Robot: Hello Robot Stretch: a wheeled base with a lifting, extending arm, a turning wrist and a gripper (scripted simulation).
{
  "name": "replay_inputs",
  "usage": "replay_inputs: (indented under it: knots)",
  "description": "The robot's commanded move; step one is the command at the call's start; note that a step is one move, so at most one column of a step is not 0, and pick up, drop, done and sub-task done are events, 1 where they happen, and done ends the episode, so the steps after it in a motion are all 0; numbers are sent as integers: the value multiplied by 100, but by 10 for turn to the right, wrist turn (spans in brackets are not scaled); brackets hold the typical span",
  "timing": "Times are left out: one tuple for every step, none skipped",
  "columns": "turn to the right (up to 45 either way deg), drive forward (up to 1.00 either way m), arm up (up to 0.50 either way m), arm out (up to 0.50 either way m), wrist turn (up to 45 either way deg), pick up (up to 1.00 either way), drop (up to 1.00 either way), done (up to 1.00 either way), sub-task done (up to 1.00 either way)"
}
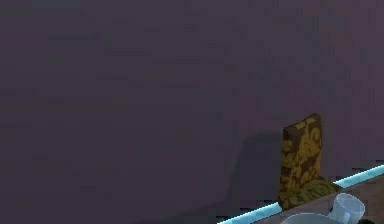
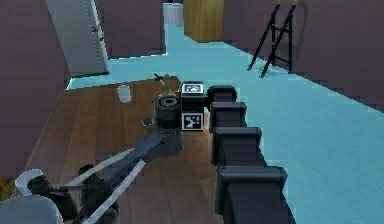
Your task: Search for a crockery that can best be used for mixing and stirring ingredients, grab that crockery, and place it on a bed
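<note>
Wooden tabletop [image 2: 90,130] carrying one small white container [image 2: 124,93] just left of the gripper [image 2: 161,82], grip state and load not determinable against the surface. One pale bowl-like vessel [image 1: 347,206] at the forward view's lower right corner, beside one patterned brown chair [image 1: 302,158] against a dark wall [image 1: 150,90]. Teal floor [image 2: 320,110] open beyond the table edge, bounded far off by one folding ladder [image 2: 278,40], one white door [image 2: 80,35], one wooden cabinet [image 2: 205,18].

Forward: faces near wall [image 1: 150,90]; side: overlooks table [image 2: 90,130].
</note>
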Motion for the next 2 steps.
replay_inputs:
  knots:
    - [0,0,0,0,-150,0,0,0,0]
    - [0,0,0,-16,0,0,0,0,0]
